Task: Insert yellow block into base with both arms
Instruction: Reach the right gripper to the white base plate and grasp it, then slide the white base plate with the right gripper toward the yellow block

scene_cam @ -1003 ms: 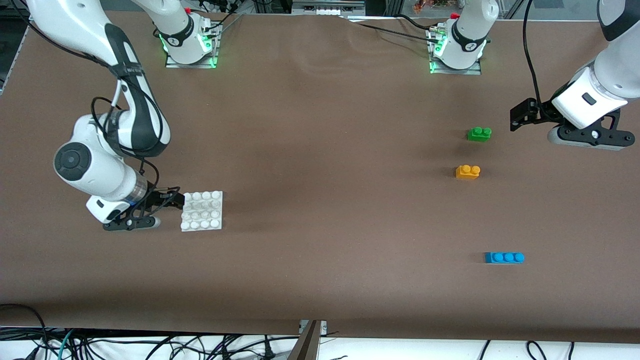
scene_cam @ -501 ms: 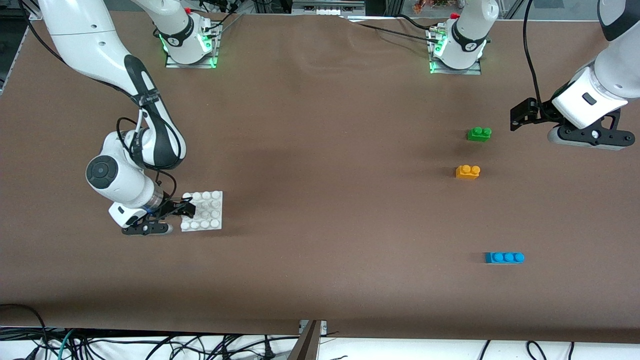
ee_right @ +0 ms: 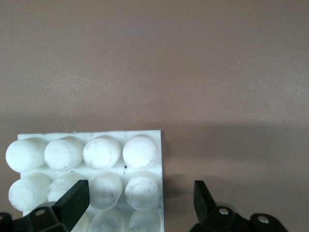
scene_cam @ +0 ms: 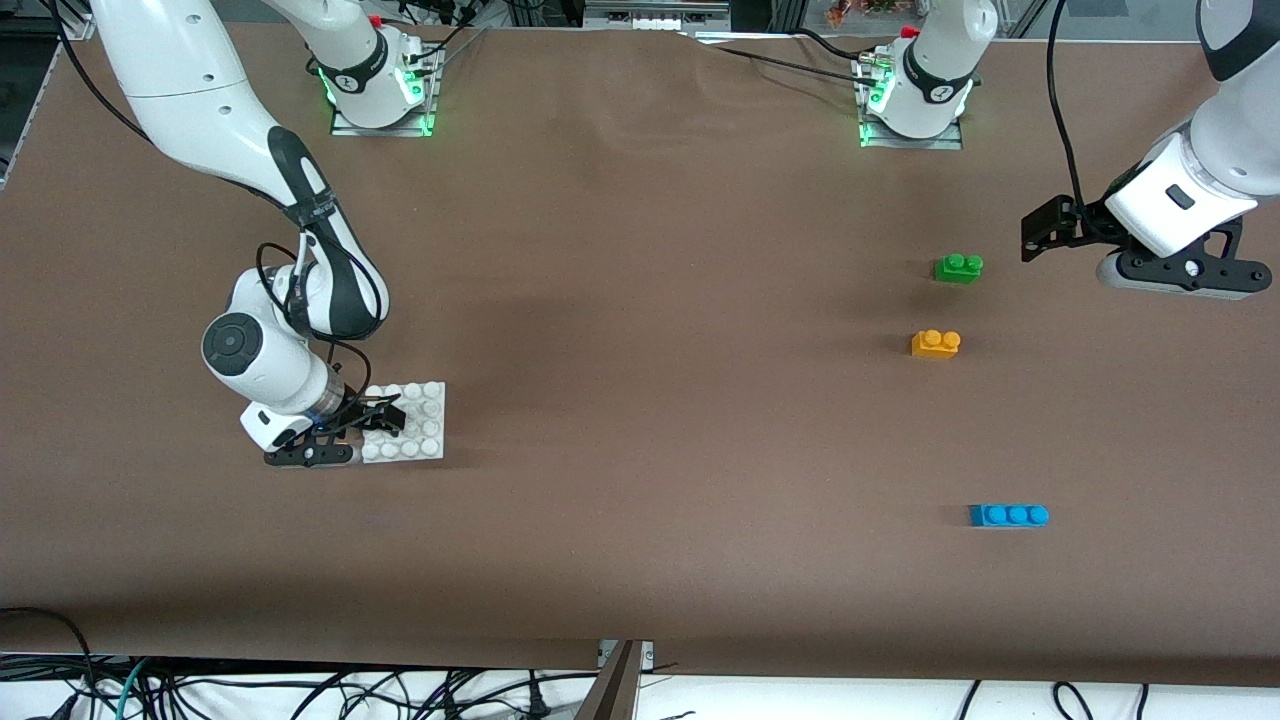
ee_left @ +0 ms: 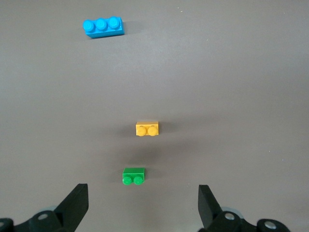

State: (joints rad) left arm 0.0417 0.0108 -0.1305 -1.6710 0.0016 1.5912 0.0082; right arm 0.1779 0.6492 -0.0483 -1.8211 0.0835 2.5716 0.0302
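**Right gripper straddles the base's edge**

Our right gripper (scene_cam: 385, 418) sits low on the white studded base (scene_cam: 425, 425), fingers spread across its edge rows, not yet pinching. Our left gripper (scene_cam: 1040, 235) waits, spread wide, high above the table. The yellow block (scene_cam: 935, 343) lies well apart from the base, toward the left arm's end. We judge an off-centre squeeze could skid or tilt the base.

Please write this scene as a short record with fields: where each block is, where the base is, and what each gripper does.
yellow block: on the table, untouched, toward the left arm's end
green block: farther from the front camera than the yellow block
blue block: nearest to the front camera
base: toward the right arm's end
right gripper: open, at the base's edge
left gripper: open, waits high above the table
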